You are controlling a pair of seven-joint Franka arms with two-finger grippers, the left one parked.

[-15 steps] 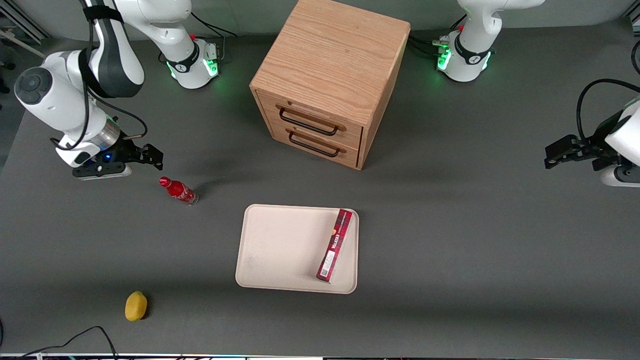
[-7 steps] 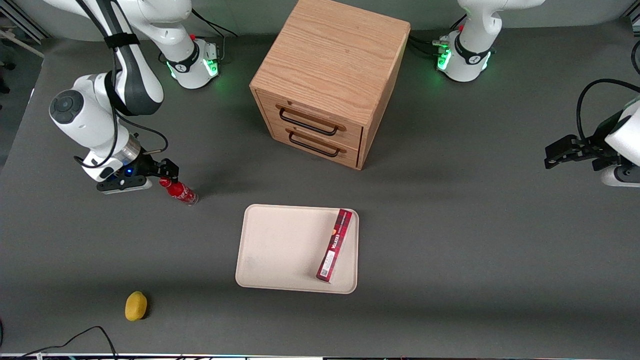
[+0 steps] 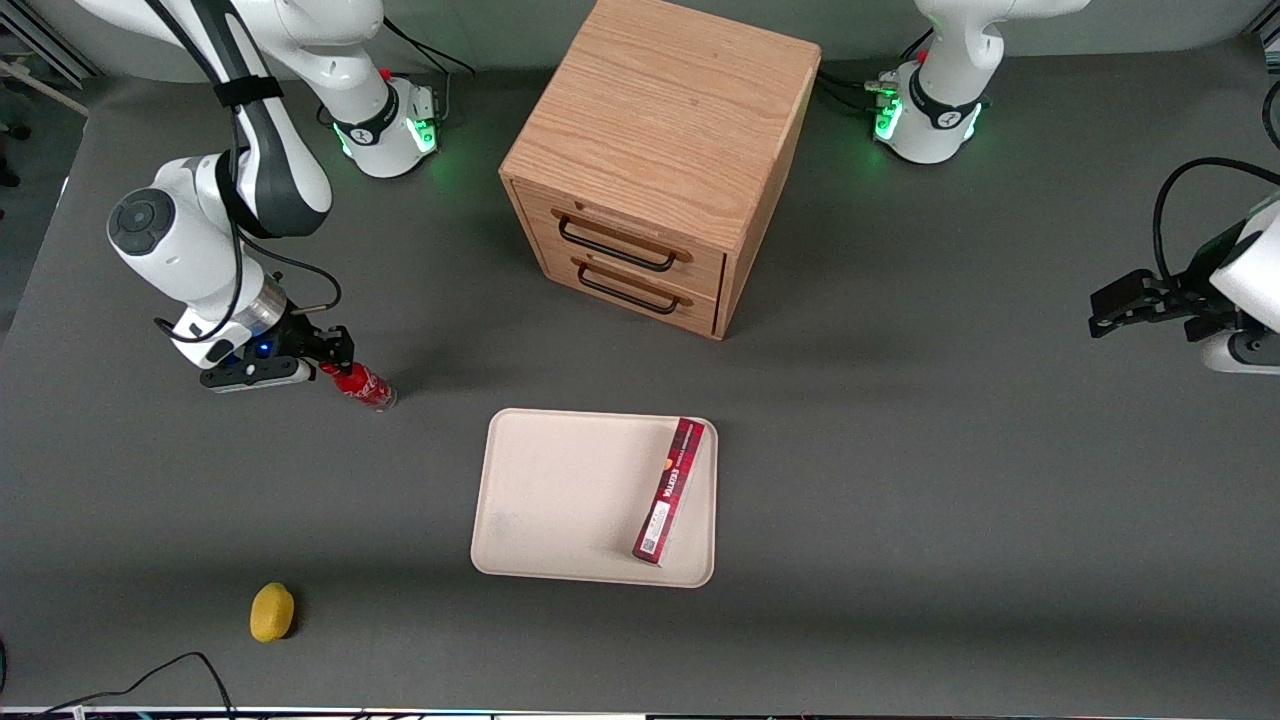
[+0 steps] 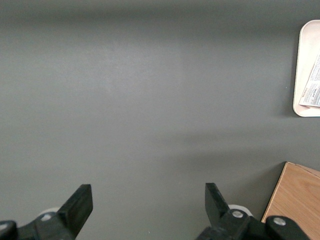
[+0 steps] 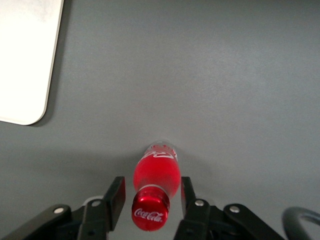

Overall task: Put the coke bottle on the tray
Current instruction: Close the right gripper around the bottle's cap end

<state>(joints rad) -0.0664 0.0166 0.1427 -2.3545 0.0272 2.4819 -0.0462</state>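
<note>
The coke bottle [image 3: 362, 384], small and red with a red cap, stands upright on the grey table toward the working arm's end. In the right wrist view its cap and neck [image 5: 152, 210] sit between the two black fingers, with a gap on each side. My gripper [image 3: 335, 352] [image 5: 151, 197] is open around the bottle's top and is not clamped on it. The cream-beige tray [image 3: 560, 490] lies near the table's middle, nearer to the front camera than the cabinet; one corner of it also shows in the right wrist view [image 5: 27, 60].
A long flat red box [image 3: 670, 490] lies on the tray along one side. A wooden drawer cabinet [image 3: 660, 160] stands farther from the camera than the tray. A yellow lemon-like object [image 3: 271, 611] lies near the table's front edge. A black cable [image 3: 170, 670] trails there.
My gripper has come down from beside and above the bottle until its open fingers straddle the cap. The bottle, tray and box have not moved.
</note>
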